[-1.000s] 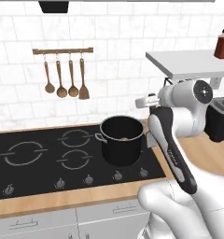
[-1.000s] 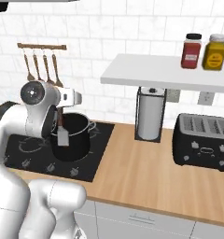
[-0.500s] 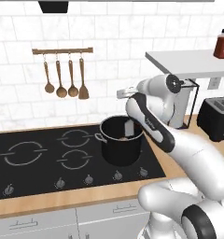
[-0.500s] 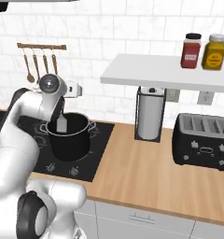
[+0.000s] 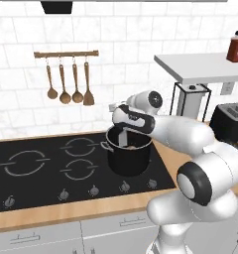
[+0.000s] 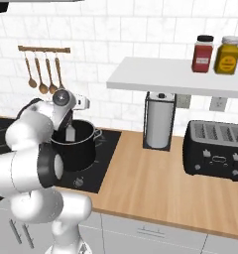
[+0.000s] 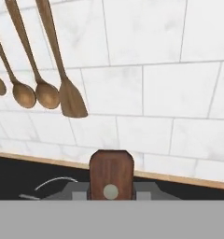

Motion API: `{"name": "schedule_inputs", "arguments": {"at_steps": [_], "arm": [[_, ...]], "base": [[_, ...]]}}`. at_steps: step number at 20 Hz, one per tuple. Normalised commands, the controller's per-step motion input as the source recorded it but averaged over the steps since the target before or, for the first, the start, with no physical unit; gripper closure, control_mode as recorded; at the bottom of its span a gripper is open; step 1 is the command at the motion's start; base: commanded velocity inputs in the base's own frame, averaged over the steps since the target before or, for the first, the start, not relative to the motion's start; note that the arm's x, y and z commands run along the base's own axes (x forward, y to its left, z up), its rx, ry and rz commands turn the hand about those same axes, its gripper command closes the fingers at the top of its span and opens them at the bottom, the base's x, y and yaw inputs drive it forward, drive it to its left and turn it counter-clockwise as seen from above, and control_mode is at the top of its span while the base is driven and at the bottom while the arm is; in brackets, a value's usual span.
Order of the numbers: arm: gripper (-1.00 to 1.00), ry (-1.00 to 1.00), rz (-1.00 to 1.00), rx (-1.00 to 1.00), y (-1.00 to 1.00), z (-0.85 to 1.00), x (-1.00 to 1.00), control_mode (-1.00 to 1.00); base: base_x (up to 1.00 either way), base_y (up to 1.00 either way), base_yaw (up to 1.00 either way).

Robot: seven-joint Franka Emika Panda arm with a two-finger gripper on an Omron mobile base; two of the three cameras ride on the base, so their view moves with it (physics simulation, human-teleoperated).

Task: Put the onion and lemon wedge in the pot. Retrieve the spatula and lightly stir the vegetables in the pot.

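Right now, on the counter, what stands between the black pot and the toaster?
A paper towel roll in a dark holder stands between the pot and the toaster; the right base view shows it.

White tiled wall [image 5: 141, 30] backs a wooden surface [image 6: 155, 183] with a black cooktop [image 5: 41, 168] set in. A white shelf [image 6: 180, 77] carries two jars [image 6: 214, 53]. Below sit a black toaster [image 6: 217, 151] and a paper towel roll [image 6: 158, 121]. A utensil rail [image 5: 66, 53] hangs left.
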Motion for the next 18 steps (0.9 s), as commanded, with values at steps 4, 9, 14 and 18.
{"name": "schedule_inputs", "arguments": {"at_steps": [4, 9, 14, 18], "arm": [[1.0, 0.02, 0.0, 0.0, 0.05, -0.67, 0.8, -1.0], [1.0, 0.0, 0.0, -0.03, 0.0, -0.56, 0.45, -1.0], [1.0, 0.0, 0.0, -0.07, -0.1, -0.27, -0.02, -1.0], [1.0, -0.12, 0.0, -0.02, -0.15, 0.16, -0.7, -1.0]], "base": [[0.0, 0.0, 0.0], [0.0, 0.0, 0.0], [0.0, 0.0, 0.0], [0.0, 0.0, 0.0]]}}
